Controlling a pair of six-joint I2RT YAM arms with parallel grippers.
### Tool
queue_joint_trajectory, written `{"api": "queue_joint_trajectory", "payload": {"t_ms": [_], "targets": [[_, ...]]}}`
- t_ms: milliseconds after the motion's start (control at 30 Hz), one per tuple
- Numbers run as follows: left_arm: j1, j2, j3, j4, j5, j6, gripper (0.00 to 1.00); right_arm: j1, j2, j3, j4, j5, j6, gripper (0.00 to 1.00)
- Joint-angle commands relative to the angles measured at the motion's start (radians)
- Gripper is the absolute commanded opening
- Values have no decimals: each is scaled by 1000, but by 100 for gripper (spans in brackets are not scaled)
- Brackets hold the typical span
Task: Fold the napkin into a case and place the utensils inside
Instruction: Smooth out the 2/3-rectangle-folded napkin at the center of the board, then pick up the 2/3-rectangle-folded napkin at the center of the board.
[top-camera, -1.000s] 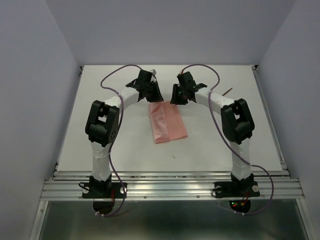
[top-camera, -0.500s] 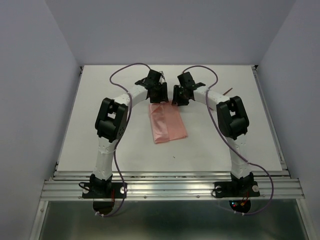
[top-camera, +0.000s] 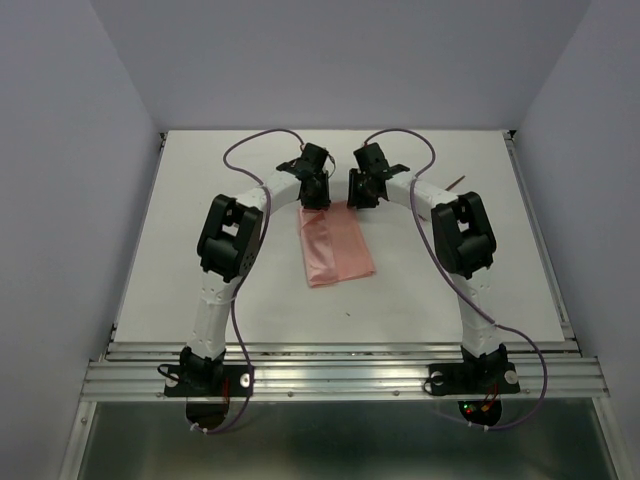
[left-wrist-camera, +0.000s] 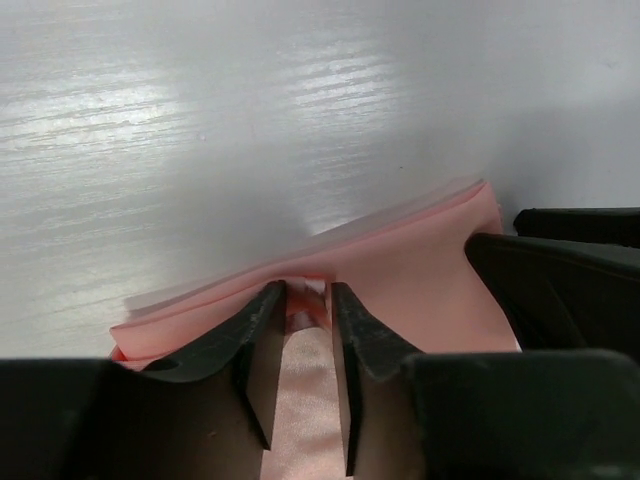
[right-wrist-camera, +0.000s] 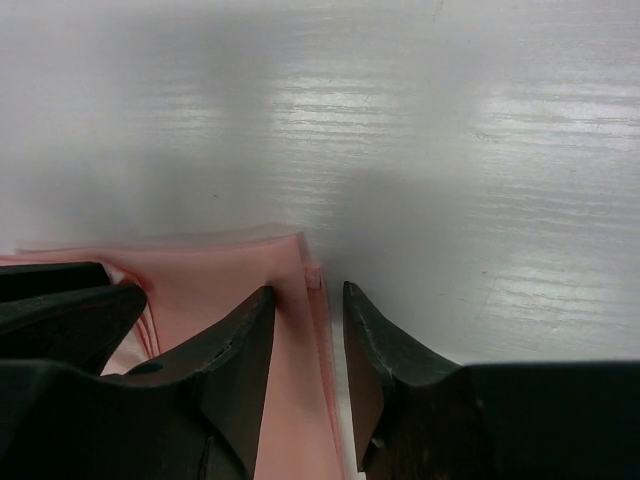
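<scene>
Tabletop (top-camera: 400, 290): white, faintly grained, walled in pale grey on the left, right and far sides. Napkin (top-camera: 338, 250): salmon-pink, slightly shiny, folded to a flat oblong near the middle of the tabletop, long axis running near to far and its near end skewed a little to the right; layered edges show at its far end in both wrist views. Left pincer (top-camera: 319, 201): pointed down at the left part of the napkin's far edge. In the left wrist view its fingers (left-wrist-camera: 262, 312) stand a narrow gap apart with a strip of pink cloth between them and a small raised bit of cloth at the tips; whether they pinch it cannot be told. Right pincer (top-camera: 358, 202): pointed down at the far right corner of the napkin, just beside the left pincer. In the right wrist view its fingers (right-wrist-camera: 250, 325) stand narrowly apart, straddling the napkin's right edge; a small tab of cloth lies between the tips and bare tabletop shows in the gap, nothing clamped. Utensil (top-camera: 458, 182): one thin reddish-brown stick, lying far right on the tabletop, well apart from the napkin, partly behind the right arm. Cables (top-camera: 250, 142): purple, looping from each arm.
</scene>
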Motion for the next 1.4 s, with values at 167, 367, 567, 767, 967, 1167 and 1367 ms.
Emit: {"api": "queue_joint_trajectory", "payload": {"t_ms": [167,367,567,767,967,1167,1367], "targets": [[5,25,53,-22,-18,-16,14,-7,62,7,4,-14,-1,35],[8,31,46,-16,-10,-26,0,-7,77,13,4,24,-11,33],[23,22,27,-3,4,-29,0,-7,76,-19,4,83,-43,33],[37,17,4,14,17,-41,0,-7,85,-27,6,49,-54,19],[46,8,-23,35,33,-61,0,-7,73,-19,14,-15,-48,1],[54,2,-39,44,33,-70,0,-7,-7,-90,125,-31,-4,1],[71,-20,-81,69,34,-87,0,-7,-84,-130,190,-77,29,1]]}}
